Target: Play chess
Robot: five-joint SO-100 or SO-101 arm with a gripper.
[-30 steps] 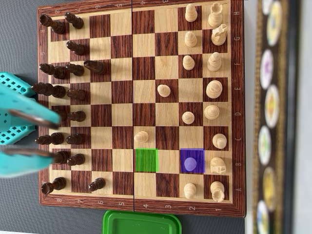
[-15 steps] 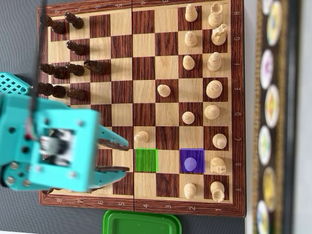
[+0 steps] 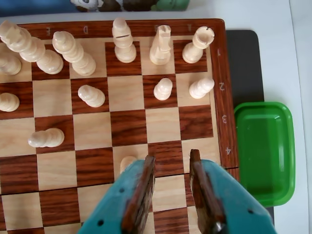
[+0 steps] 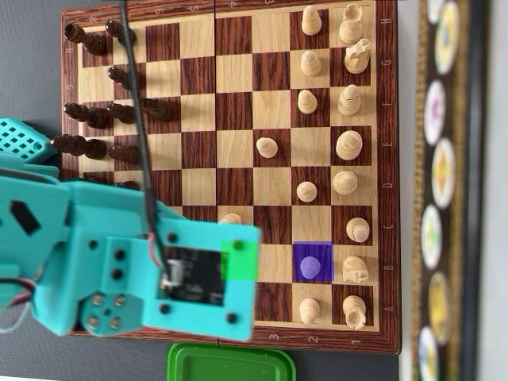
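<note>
Your gripper (image 3: 170, 163) hangs low over the chessboard (image 3: 220, 87) with its two brown-padded fingers (image 3: 141, 190) parted and nothing between them. In the wrist view the gap sits over a dark square near the board's right edge, and a pale pawn (image 3: 127, 163) stands just beside the left finger, partly hidden behind it.

In the overhead view the teal arm (image 4: 119, 262) covers the lower left part of the board. You can count sixteen light pieces there: eight on the back row at the right, seven pawns further in, and the top of one more pawn (image 4: 231, 218) showing at the arm's edge. One of the pawns, the highlighted pawn (image 4: 311, 264), stands on the purple-tinted square (image 4: 324, 250). The green-tinted square (image 4: 236, 262) overlaps the arm's outline. The dark pieces (image 4: 99, 117) crowd the left side, several hidden by the arm, so you cannot count them. One green tray (image 4: 230, 363) sits on the desk just below the board.
</note>
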